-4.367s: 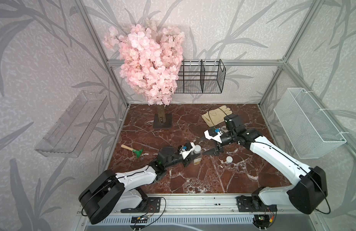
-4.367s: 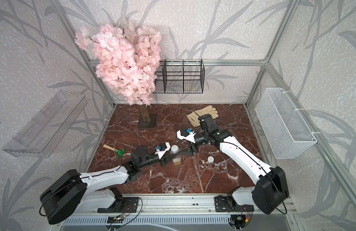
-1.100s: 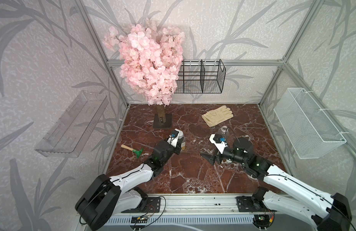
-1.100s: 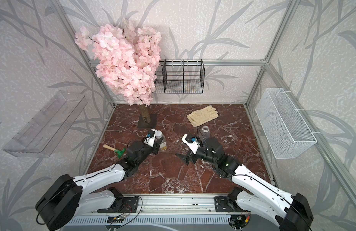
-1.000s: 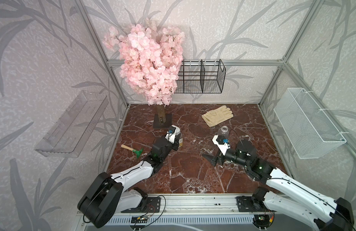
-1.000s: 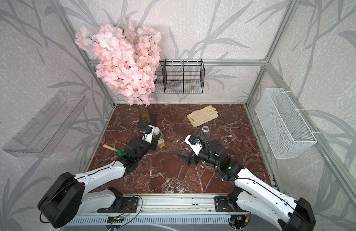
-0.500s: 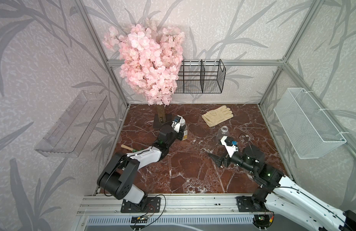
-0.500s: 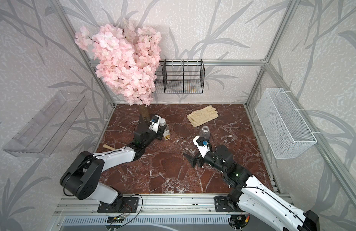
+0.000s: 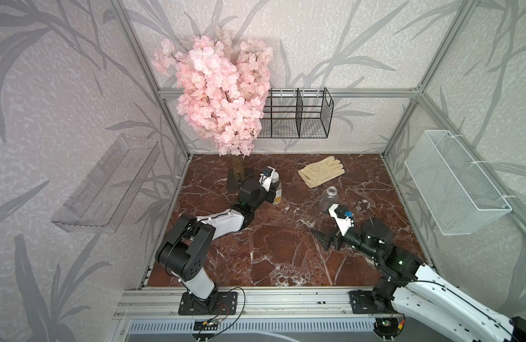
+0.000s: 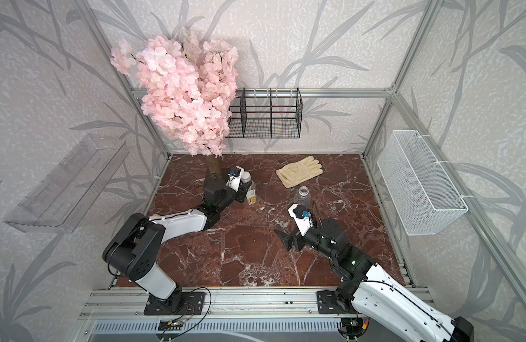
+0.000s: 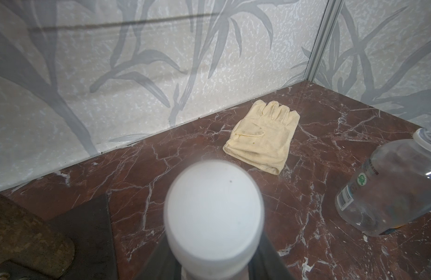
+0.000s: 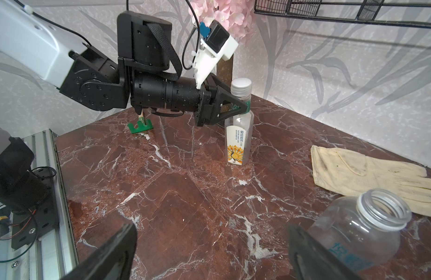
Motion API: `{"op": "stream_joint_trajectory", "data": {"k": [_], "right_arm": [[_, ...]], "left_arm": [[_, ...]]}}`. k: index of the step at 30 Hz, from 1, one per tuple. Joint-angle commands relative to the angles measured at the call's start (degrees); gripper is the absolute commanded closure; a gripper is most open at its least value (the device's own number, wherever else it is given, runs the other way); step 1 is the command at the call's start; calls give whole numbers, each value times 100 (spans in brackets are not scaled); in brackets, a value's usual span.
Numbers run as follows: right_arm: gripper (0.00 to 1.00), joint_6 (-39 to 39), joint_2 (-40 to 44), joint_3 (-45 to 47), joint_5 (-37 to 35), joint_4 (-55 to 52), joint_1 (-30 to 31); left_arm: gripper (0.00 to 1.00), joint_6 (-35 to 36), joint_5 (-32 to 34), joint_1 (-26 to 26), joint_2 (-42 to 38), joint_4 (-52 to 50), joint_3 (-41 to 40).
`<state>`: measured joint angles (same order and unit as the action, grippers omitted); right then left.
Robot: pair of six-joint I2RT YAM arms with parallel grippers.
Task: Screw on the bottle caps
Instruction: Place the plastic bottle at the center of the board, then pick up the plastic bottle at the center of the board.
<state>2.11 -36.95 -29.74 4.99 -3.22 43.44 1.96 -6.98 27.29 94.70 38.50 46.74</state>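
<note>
The left gripper (image 12: 243, 106) reaches in low and nearly level over the worktop (image 9: 270, 251), its jaws pinching the green neck band of the labelled bottle (image 12: 238, 140). That bottle stands upright near the back of the worktop, just beside the dark base of the pink blossom tree (image 9: 220, 97). A white cap (image 12: 241, 86) sits on its mouth, just above the jaws, and fills the near part of the left wrist view (image 11: 214, 213); how far it is screwed down I cannot tell.

The right gripper (image 12: 210, 229) hangs low over the middle of the worktop with its jaws spread wide and nothing between them. The rounder bottle (image 12: 362, 232) stands close beside one jaw, outside the gap as far as I can see, its mouth open and bare; blue print shows low on its wall. In both top views it stands well apart from the labelled bottle (image 9: 277, 192), to its right (image 10: 303, 197).

A cream work glove (image 9: 320, 171) lies flat behind the rounder bottle, near the back wall. A small green rake head (image 12: 139, 126) lies on the worktop under the left arm
</note>
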Motion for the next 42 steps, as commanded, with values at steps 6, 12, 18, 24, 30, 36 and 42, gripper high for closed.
{"op": "stream_joint_trajectory", "data": {"k": [6, 12, 18, 24, 30, 36, 42], "right_arm": [[1, 95, 22, 7, -198, -104, -23], [1, 242, 4, -75, -343, -160, -27], [1, 662, 85, -322, -620, -336, -14], [1, 716, 270, -701, -739, -893, -18], [1, 934, -5, -1453, -1635, -1922, -11], [0, 883, -409, -1927, -2085, -2399, -31], [1, 807, -834, -2270, -1756, -2625, -338]], "left_arm": [[78, 77, -154, -14, 153, -210, 136], [64, -4, -224, -13, 141, -281, 134], [50, -74, -338, -14, -71, -359, 66], [37, -159, -423, -16, -456, -378, -121], [25, -216, -478, -19, -972, -457, -422], [0, -253, -296, -18, -1750, -567, -863], [0, -506, 197, -13, -2715, -816, -1344]]}}
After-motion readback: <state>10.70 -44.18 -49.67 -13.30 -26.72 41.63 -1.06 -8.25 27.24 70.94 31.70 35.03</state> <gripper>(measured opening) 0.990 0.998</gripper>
